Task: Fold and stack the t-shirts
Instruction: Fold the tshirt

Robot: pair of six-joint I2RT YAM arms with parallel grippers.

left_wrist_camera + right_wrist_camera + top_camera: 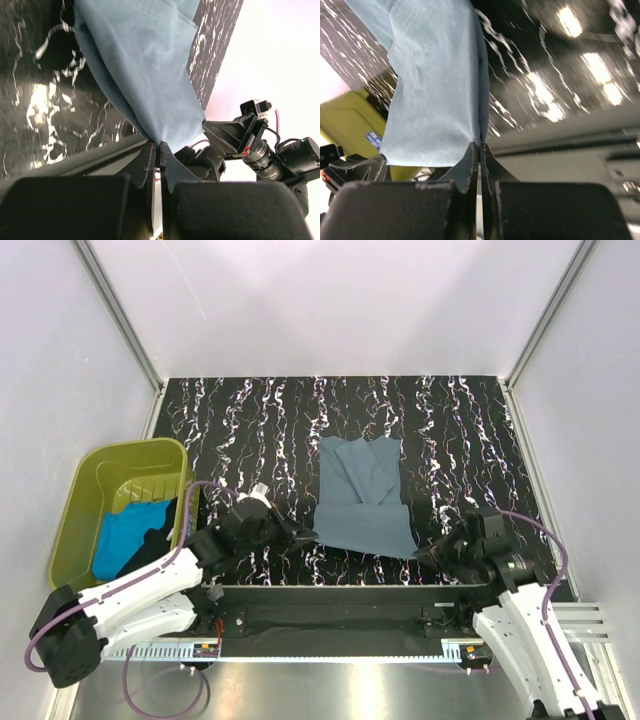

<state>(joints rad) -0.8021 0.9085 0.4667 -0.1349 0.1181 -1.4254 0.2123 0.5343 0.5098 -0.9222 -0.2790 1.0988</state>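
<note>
A slate grey-blue t-shirt (362, 496) lies on the black marbled table (250, 430), its sleeves folded in at the far end. My left gripper (304, 536) is shut on its near left corner, where the cloth (150, 75) runs up from the closed jaws. My right gripper (428, 552) is shut on the near right corner; the cloth (435, 100) hangs taut from the pinch. A turquoise t-shirt (125, 532) and a black t-shirt (160, 536) lie crumpled in the olive-green tub (95, 475).
The tub stands at the left, off the table's left edge. Metal frame posts (120, 315) rise at the back corners against white walls. The table's near edge carries a black rail (330, 595) by the arm bases.
</note>
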